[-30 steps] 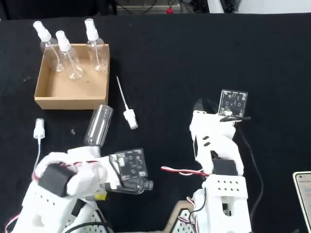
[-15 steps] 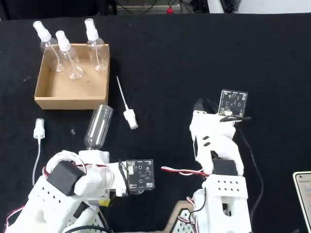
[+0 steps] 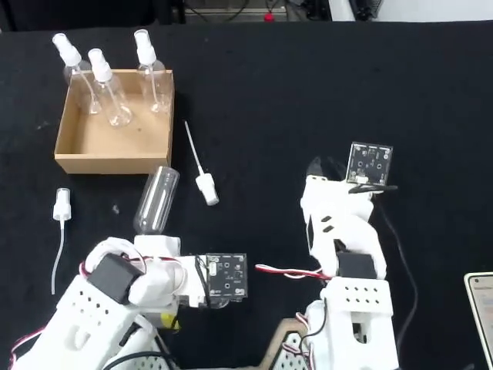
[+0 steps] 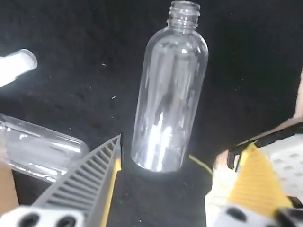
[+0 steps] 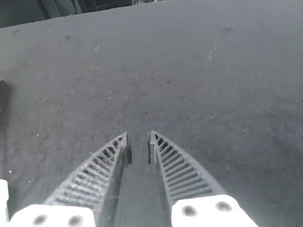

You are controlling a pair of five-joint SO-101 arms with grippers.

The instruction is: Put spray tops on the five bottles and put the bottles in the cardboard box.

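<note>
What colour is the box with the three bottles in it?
Tan brown. The cardboard box shows best in the high view.

a brown cardboard box [image 3: 112, 163] sits far left on the black worktop [image 3: 269, 92], with three clear plastic bottles with spray tops [image 3: 108, 92] standing in its far part. just near its right corner lies an uncapped clear bottle [image 3: 156, 199]. a white spray top with tube [image 3: 205, 187] lies to the right of it, and a second white spray top [image 3: 62, 205] to the left. a second uncapped bottle [image 4: 168, 99] lies near left, just before the left tool [image 4: 183, 143].

high: overhead, whole table [image 3: 308, 77] | left wrist: close, shares lying bottle [image 3: 156, 199] with high | right wrist: low, along table
</note>
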